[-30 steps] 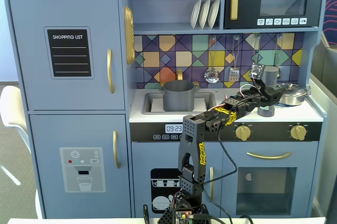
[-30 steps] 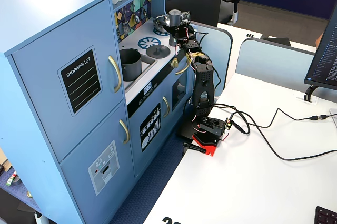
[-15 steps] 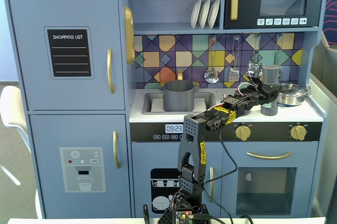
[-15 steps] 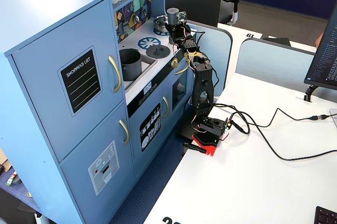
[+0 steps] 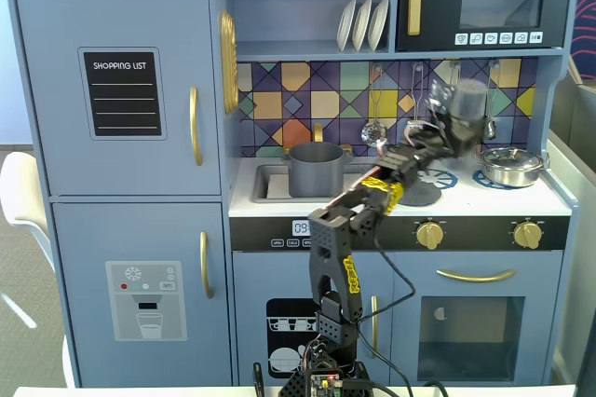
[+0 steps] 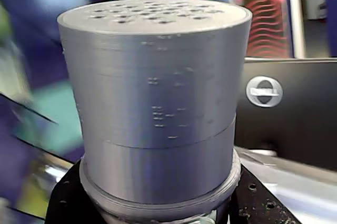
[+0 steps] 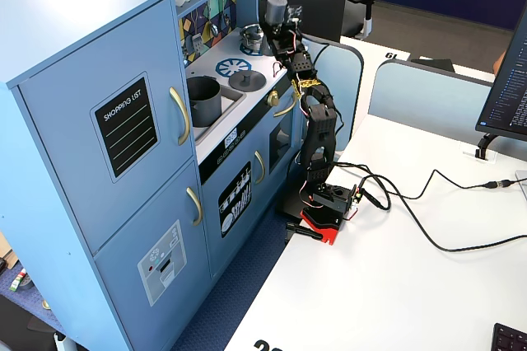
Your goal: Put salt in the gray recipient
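The tool (image 5: 453, 119) grips the salt (image 5: 468, 99) aloft over the toy stove, right of the gray pot (image 5: 317, 170) in the sink; carrying and shaking remain.

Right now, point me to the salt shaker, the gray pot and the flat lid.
salt shaker (image 6: 158, 92): wrist view, side wall below the perforated top.
gray pot (image 5: 317, 173): a fixed view, front wall, sitting in the sink.
flat lid (image 7: 246, 80): a fixed view, disc on the counter.
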